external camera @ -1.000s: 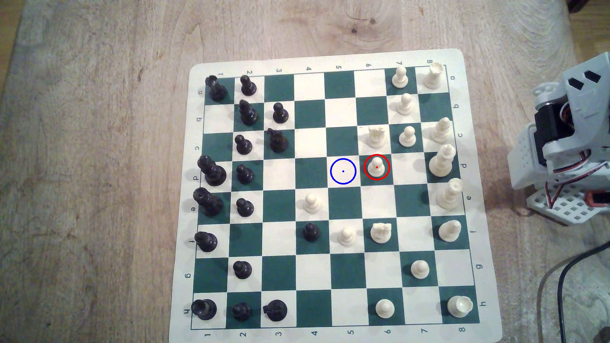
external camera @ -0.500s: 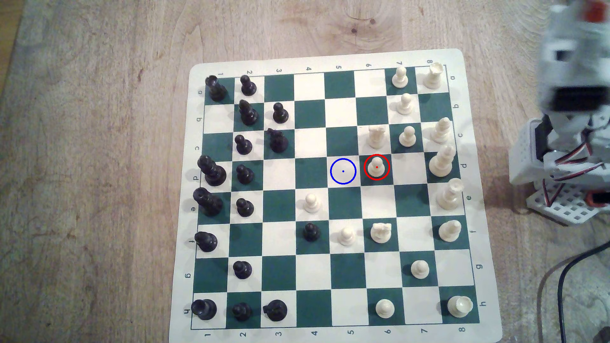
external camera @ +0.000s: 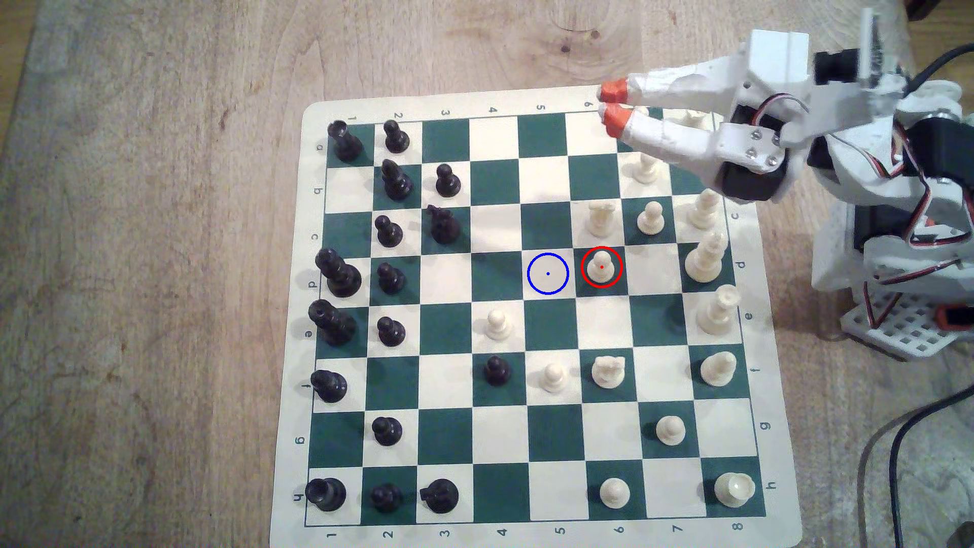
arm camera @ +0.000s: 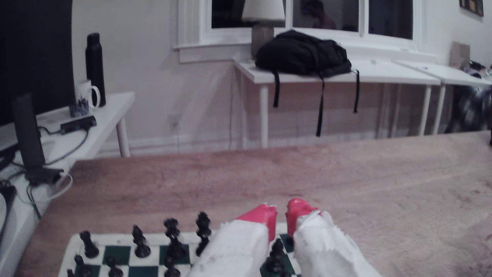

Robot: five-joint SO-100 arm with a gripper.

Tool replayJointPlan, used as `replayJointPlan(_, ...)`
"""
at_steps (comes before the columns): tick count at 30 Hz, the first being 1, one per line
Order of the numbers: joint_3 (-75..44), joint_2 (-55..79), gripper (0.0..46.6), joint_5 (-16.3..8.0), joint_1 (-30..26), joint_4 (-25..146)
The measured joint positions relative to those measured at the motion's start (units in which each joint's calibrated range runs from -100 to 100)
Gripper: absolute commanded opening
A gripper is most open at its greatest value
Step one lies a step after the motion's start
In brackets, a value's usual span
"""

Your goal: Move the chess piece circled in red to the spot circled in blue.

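Note:
The cream-white pawn (external camera: 601, 266) stands upright inside the red ring on a dark green square, near the middle of the board (external camera: 548, 100). One square toward the exterior view's left, the blue ring marks a bare cream square, the spot (external camera: 548, 273). My gripper (external camera: 610, 105) hovers over the board's far edge, well beyond the pawn, its orange fingertips (external camera: 612, 93) pointing to the exterior view's left. The gripper (arm camera: 281, 217) is shut, with only a sliver between the tips and nothing held.
A cream knight (external camera: 601, 217) stands on the square just beyond the ringed pawn. More white pieces line the exterior view's right side, some under my arm. Black pieces (external camera: 391, 277) crowd the left columns. A black cable (external camera: 896, 458) lies on the wooden table at the lower right.
My arm has unfolded from its tucked pose at the exterior view's right edge and swung out over the board's far right corner. No piece has moved.

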Motion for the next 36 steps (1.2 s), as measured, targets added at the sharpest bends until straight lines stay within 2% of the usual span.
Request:
replayJointPlan(8,-12.83,14.66,0.2,-2.00,1.70,17.69)
replayJointPlan(10,-13.83,20.03,0.2,-4.30,0.00,21.51)
replayJointPlan(14,-17.17,27.65,0.2,-7.23,-2.06,25.42)
replayJointPlan(16,-23.77,34.52,0.2,-11.43,-3.24,29.64)
replayJointPlan(19,-29.37,40.13,0.2,-14.55,-4.06,33.94)
replayJointPlan(23,-31.27,43.65,1.3,-14.85,-4.87,36.33)
replayJointPlan(26,-32.54,48.18,1.9,-13.87,-5.09,38.33)
replayJointPlan(32,-38.05,57.48,10.4,-13.77,-5.16,40.16)
replayJointPlan(36,-38.05,59.82,11.0,-13.24,-5.68,39.60)
